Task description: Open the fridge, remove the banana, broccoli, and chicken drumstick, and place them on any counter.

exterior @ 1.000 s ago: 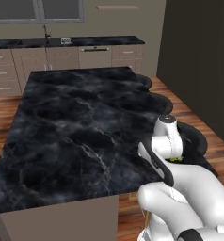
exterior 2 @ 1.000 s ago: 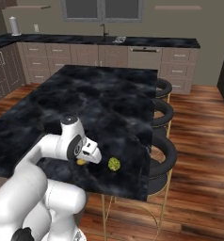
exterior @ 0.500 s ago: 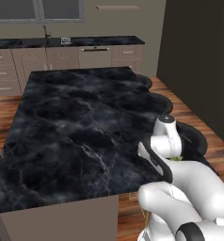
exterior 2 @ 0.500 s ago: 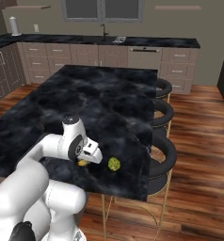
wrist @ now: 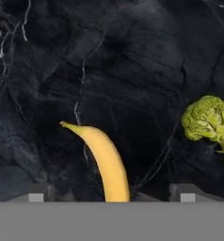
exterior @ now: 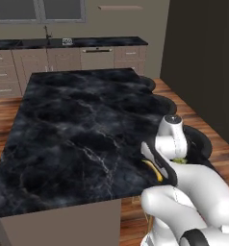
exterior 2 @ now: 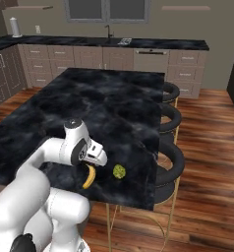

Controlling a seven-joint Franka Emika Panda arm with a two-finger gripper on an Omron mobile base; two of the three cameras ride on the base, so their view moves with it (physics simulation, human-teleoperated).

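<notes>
Banana [wrist: 107, 162] lying on the black marble counter [exterior 2: 114, 106] near its edge, between the spread fingertips of the gripper [wrist: 112, 195], which do not touch it; broccoli [exterior 2: 119, 171] sits just beside it on the counter

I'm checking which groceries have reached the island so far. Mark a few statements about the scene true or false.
1. The banana lies on the black marble counter. True.
2. The broccoli sits on a bar stool. False: it rests on the counter, beside the banana.
3. The hand is clamped on the banana. False: its fingertips stand wide apart on either side of it.
4. A chicken drumstick lies next to the broccoli. False: only the banana is near it.
5. Bar stools line one side of the island. True.
</notes>
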